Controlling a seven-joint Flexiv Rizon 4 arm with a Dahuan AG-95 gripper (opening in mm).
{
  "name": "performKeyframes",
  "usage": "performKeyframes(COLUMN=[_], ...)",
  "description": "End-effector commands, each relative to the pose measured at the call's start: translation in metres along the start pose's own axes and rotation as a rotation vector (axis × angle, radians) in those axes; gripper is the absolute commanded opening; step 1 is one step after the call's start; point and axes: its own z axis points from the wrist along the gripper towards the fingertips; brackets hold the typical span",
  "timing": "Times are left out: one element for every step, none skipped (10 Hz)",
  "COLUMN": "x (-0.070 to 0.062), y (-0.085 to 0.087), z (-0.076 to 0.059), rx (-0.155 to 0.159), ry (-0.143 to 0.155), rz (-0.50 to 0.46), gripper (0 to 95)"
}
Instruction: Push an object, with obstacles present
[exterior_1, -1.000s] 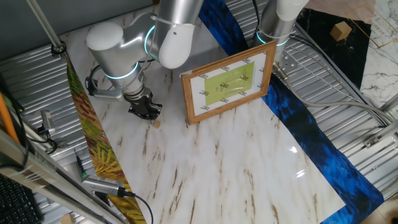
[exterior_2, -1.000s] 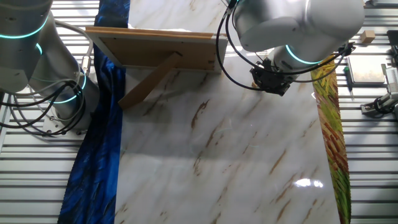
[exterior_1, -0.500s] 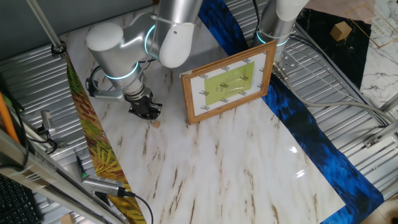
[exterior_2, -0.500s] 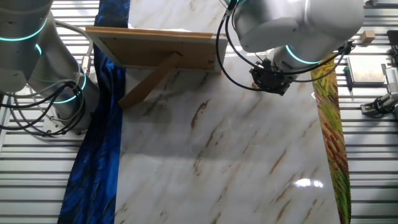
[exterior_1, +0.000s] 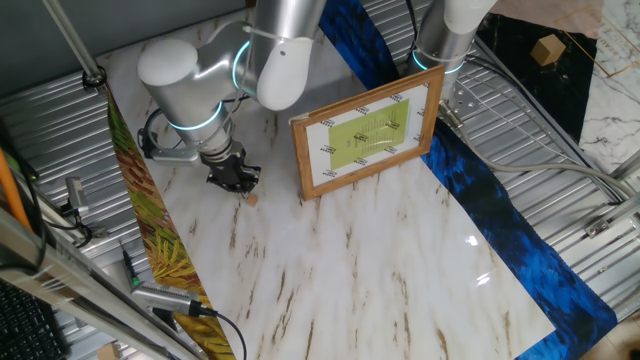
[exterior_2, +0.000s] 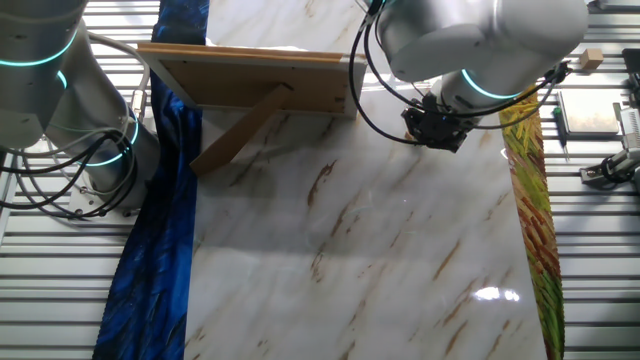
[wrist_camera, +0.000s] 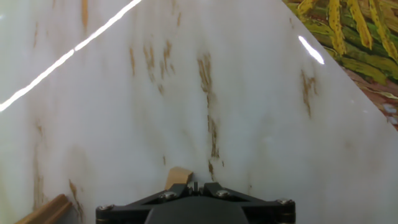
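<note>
White marble with brown veins makes up the table top, and we see the gripper lowered right down to it near the left side of one fixed view. Its black fingers are pressed together with no gap showing and nothing held between them. The small wood-coloured nub lies on the marble just beside the fingertips, on their near right side; in the hand view the nub sits right against the left of the closed tip, touching or nearly touching, we cannot tell which. To the right of the gripper, apart from it, the light-wood picture frame stands tilted back, showing its white mat and yellow-green picture. In the other fixed view we see the frame's plain back propped on its wooden strut, with the gripper to the right of it.
</note>
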Motion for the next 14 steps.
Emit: performKeyframes(x=[0.000,0.000,0.000,0.001,0.004,0.008,0.010,0.013,0.014,0.015,0.013,0.009,0.004,-0.003], y=[0.000,0.000,0.000,0.000,-0.001,-0.001,-0.001,-0.001,0.000,0.001,0.002,0.003,0.004,0.006], z=[0.000,0.000,0.000,0.000,-0.002,-0.004,-0.006,-0.006,-0.005,-0.003,-0.001,0.001,0.004,0.006], rx=[-0.001,-0.001,0.000,0.003,0.009,0.012,0.012,0.014,0.013,0.008,0.000,-0.007,-0.008,-0.007], ry=[0.003,0.006,0.011,0.018,0.030,0.033,0.032,0.033,0.031,0.021,0.009,-0.001,-0.002,-0.001], rz=[0.003,0.000,-0.010,-0.015,-0.021,-0.031,-0.029,-0.013,-0.006,-0.001,0.000,0.002,0.004,0.005], gripper=[0.0,0.0,0.0,0.0,0.0,0.0,0.0,0.0,0.0,0.0,0.0,0.0,0.0,0.0])
